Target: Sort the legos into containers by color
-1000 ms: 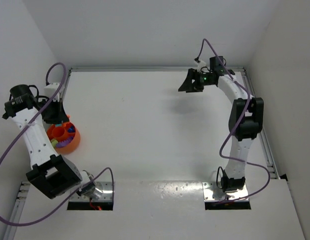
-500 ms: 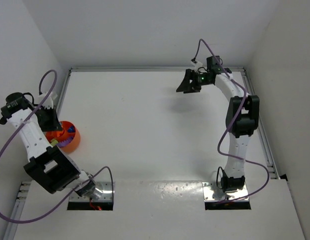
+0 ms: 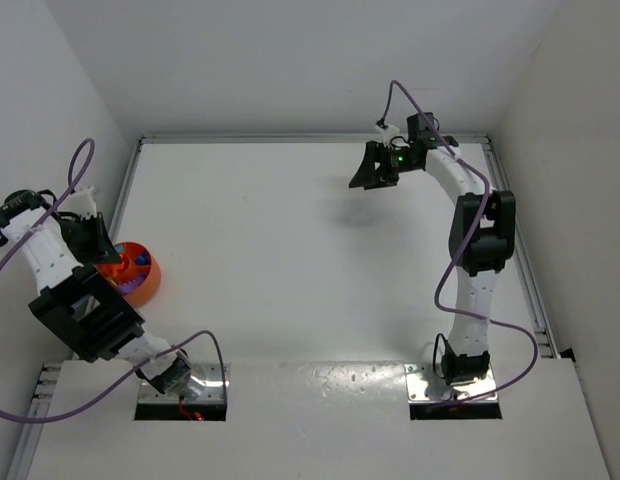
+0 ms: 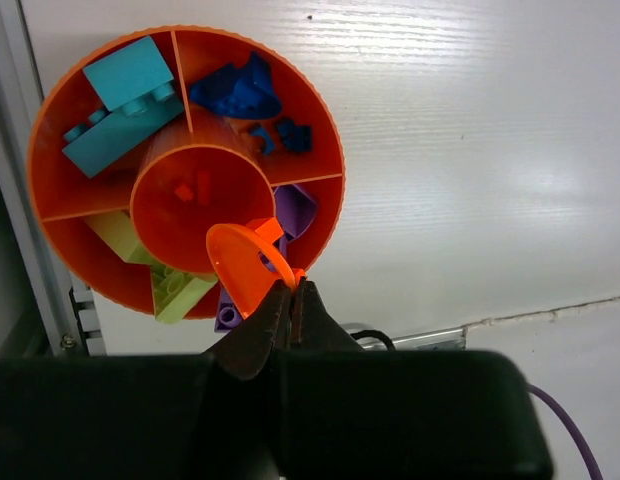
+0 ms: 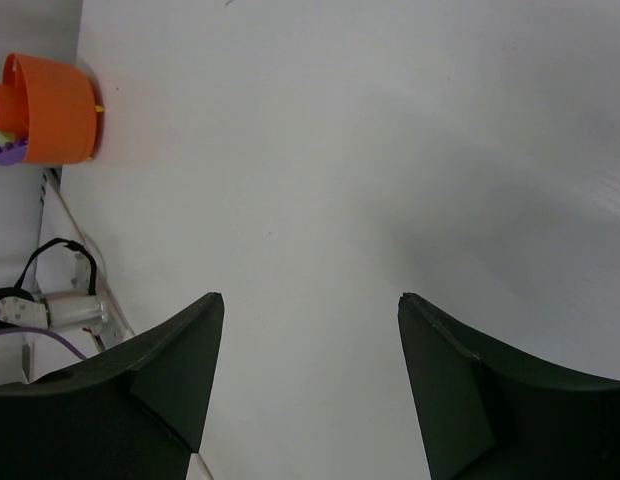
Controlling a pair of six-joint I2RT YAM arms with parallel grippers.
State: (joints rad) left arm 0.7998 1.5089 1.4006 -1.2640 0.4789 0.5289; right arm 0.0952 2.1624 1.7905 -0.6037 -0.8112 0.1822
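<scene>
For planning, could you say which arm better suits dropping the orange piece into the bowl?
Left: the left gripper pinches the orange piece over the bowl; the right gripper is open, far off.

The bowl (image 3: 142, 284) is sitting at the table's (image 3: 290, 280) 9 o'clock edge, the legos (image 4: 125, 100) lying in its compartments. The left gripper (image 3: 100, 250) is hanging above it, the right gripper (image 3: 370, 170) at 1 o'clock.

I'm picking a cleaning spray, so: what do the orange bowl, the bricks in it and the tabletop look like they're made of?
The orange bowl: moulded plastic, likely; uniform colour, thin ribbed rim, slight sheen. The bricks: hard glossy plastic, with crisp studs and edges. The tabletop: white-painted or laminated board, perhaps wood; faint grain lines and a soft glare.
</scene>
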